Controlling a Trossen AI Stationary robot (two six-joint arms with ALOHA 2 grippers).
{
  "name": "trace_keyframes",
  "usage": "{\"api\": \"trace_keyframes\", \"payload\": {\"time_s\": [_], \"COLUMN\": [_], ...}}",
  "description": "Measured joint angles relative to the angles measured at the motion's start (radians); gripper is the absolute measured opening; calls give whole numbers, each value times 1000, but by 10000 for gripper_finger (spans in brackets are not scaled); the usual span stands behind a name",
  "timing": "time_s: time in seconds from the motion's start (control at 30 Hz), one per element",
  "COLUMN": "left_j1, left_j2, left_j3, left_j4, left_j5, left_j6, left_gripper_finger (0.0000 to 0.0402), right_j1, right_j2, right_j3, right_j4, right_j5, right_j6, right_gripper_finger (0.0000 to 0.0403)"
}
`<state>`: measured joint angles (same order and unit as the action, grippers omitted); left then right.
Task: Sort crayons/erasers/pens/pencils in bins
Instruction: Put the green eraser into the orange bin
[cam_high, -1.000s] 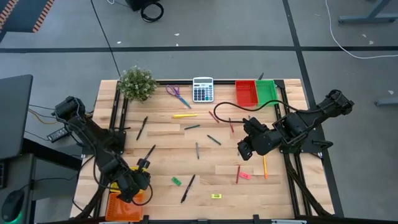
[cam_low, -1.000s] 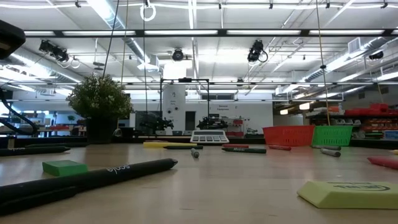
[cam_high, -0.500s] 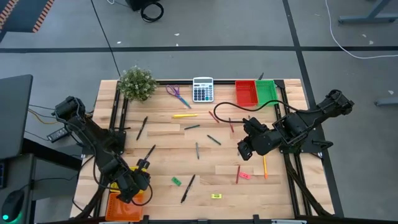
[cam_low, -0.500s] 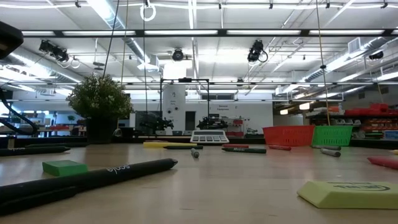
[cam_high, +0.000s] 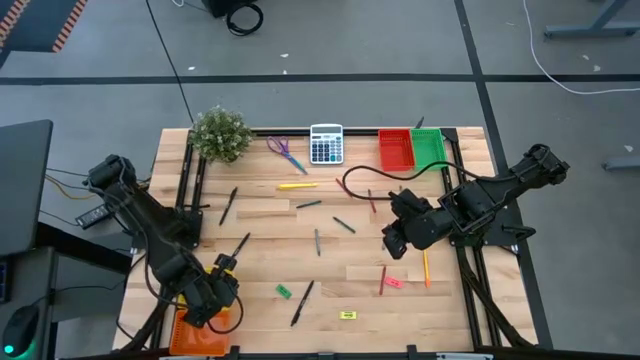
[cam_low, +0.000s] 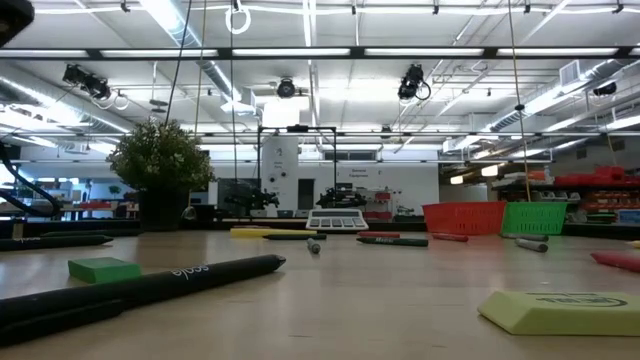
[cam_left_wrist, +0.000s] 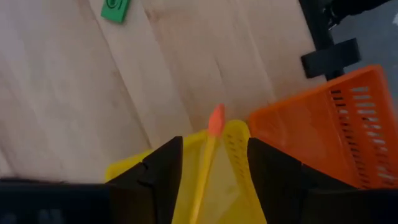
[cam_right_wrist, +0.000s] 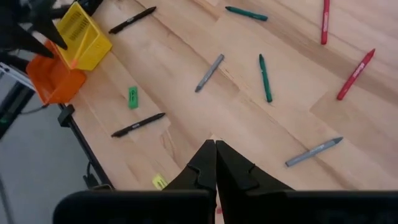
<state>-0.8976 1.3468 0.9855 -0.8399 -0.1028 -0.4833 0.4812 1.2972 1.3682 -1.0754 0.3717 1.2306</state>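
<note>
From above, the left gripper (cam_high: 210, 300) hangs over the yellow bin (cam_high: 222, 283) at the table's front left corner, next to the orange bin (cam_high: 193, 330). The right gripper (cam_high: 392, 240) waits mid-table on the right.

Low down, a green eraser (cam_low: 103, 268) and a black pen (cam_low: 150, 288) lie close by.

The left wrist shows fingers (cam_left_wrist: 160, 171) partly open, with a pencil (cam_left_wrist: 208, 158) lying free in the yellow bin (cam_left_wrist: 233, 186).

The right wrist shows fingers (cam_right_wrist: 205, 163) pressed together, holding nothing.
</note>
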Motion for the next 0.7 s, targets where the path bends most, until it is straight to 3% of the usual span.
{"api": "trace_keyframes", "payload": {"time_s": [0.2,0.43,0.7], "left_j1": [121,363,430], "left_j2": [1,85,200], "left_j3": [80,78,78], "left_j4": [62,189,341], "left_j5": [-149,11,110], "left_j6": [120,232,449], "left_gripper_finger": [175,159,173], "right_j1": [0,32,162], "right_j2": [0,-50,-138], "right_j3": [0,0,0], "right_j4": [-75,-107,-107], "right_j5": [-11,-17,56], "right_j6": [-79,-43,55], "right_gripper_finger": [10,10,10]}}
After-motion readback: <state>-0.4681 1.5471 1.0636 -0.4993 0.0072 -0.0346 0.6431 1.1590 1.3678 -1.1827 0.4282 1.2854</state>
